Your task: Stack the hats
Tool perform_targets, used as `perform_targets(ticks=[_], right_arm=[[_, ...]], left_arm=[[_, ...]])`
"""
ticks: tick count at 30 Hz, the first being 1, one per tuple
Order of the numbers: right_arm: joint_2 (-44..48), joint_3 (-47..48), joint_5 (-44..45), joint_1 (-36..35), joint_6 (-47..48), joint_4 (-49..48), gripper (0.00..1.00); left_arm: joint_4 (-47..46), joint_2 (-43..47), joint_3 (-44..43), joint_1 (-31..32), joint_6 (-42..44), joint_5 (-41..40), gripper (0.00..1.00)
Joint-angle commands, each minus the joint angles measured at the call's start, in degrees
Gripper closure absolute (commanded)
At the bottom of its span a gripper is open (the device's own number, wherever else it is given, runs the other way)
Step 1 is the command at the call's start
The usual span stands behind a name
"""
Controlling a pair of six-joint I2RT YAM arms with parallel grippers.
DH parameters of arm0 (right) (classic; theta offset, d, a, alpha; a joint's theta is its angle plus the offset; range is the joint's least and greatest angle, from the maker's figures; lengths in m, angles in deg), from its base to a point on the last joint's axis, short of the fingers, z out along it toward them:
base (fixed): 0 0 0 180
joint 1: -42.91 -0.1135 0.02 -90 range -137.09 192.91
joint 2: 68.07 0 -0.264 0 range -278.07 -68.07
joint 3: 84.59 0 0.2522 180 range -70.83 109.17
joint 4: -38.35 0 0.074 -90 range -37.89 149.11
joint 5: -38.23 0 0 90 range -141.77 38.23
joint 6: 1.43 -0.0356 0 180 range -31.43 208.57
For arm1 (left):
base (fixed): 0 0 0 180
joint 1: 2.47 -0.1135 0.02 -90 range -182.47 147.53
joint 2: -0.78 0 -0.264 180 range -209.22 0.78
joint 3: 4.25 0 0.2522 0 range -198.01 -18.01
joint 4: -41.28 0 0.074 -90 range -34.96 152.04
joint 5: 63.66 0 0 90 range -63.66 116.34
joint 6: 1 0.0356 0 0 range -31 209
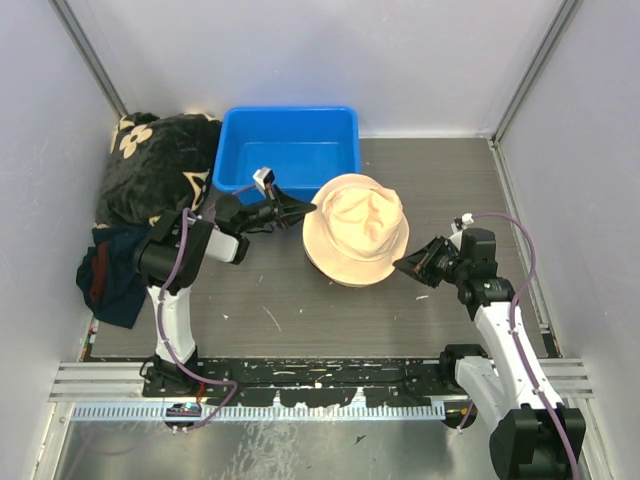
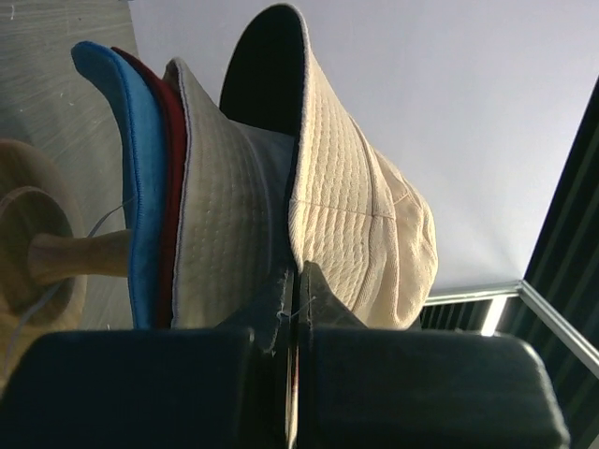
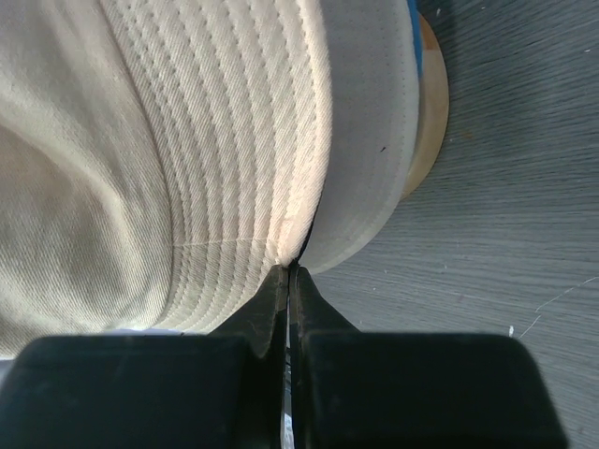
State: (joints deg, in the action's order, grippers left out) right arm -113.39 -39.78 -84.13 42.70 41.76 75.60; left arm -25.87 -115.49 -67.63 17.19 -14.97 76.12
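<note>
The hats are stacked on a wooden stand (image 2: 65, 254) mid-counter (image 1: 300, 310) — light blue hat (image 2: 140, 187) lowest, then the dark red hat (image 2: 168, 168), the lower cream hat (image 2: 220, 215) and the top cream hat (image 2: 356, 206) (the order shows from the left wrist). The left end effector (image 1: 300, 210) is clenched on the top cream hat's brim, and the right end effector (image 1: 408, 265) is pinched on the brim's opposite side. The blue bin (image 1: 290, 112) stands just behind the stack, beside the black blanket (image 1: 155, 165).

A cream-beige stitched fabric bucket hat (image 1: 355, 225) tops the stack, crown up, one side of its brim lifted clear. Nested beneath it are a second cream-beige bucket hat (image 2: 225, 224), a dark red fabric hat (image 2: 173, 140) and a light blue fabric hat (image 2: 131, 187) lowest.
</note>
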Motion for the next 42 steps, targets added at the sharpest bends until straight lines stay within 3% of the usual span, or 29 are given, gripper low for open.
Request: perform_targets(ticks=[1, 10, 17, 30, 36, 38, 42], right_arm=[[-2.2, -0.8, 0.3, 1.3, 3.1, -1.9, 0.99], [-16.1, -0.3, -2.0, 7.6, 11.5, -2.9, 0.99], [-27.0, 3.4, -1.5, 8.0, 15.6, -3.3, 0.99], [-35.6, 8.2, 2.2, 7.9, 19.1, -2.9, 0.99], [-36.0, 8.1, 1.2, 7.9, 19.0, -4.2, 0.99], [-34.1, 8.8, 0.7, 7.9, 18.5, -4.1, 0.99], [-29.7, 10.7, 0.1, 7.8, 17.5, -2.9, 0.93]], left_arm=[[-1.0, -2.8, 2.4, 0.0, 2.2, 0.7, 0.99], [-1.0, -6.2, 9.4, -0.6, 6.7, 3.4, 1.00], [-1.0, -8.0, 14.7, -3.4, 10.0, 4.9, 1.00], [-1.0, -14.0, 18.5, -4.2, 14.6, 4.4, 1.00], [-1.0, -12.0, 18.3, -4.1, 14.9, 4.7, 0.99], [-1.0, -8.6, 18.3, -4.2, 14.7, 4.3, 0.94], [-1.0, -2.9, 16.3, -4.2, 12.4, 3.0, 0.73]])
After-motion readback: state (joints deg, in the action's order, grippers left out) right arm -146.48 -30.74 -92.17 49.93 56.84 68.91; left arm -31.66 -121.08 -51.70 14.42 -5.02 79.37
